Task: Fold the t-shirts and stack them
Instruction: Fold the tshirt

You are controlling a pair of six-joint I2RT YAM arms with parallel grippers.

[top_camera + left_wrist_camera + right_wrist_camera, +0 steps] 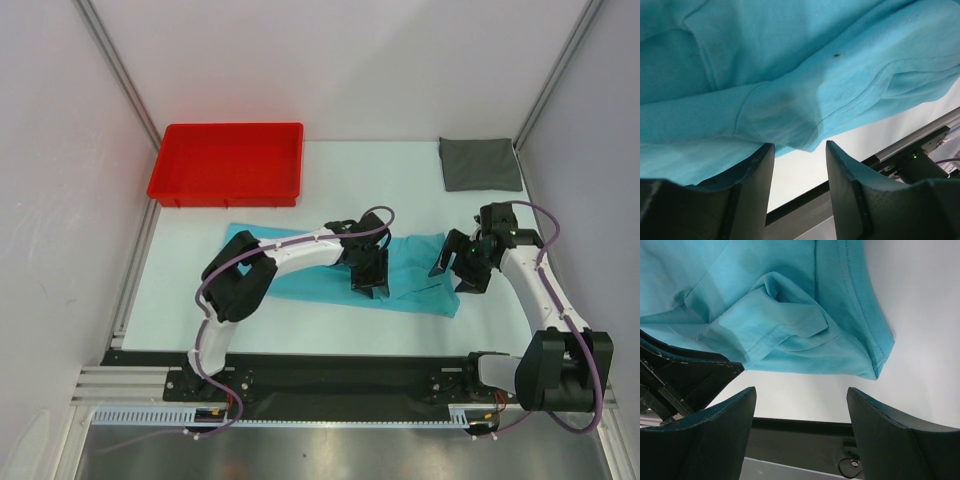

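The turquoise t-shirt [420, 283] lies partly folded across the middle of the table. It fills the top of the left wrist view [790, 75] and the upper part of the right wrist view [790, 315]. My left gripper [370, 278] is open over the shirt's near edge, its jaws apart with nothing between them. My right gripper [455, 270] is open wide above the shirt's right end, holding nothing. The dark grey t-shirt [480, 164] lies folded as a small rectangle at the back right.
A red plastic tray [230, 163] stands at the back left. White walls close in the table on three sides. The black base rail [340, 375] runs along the near edge.
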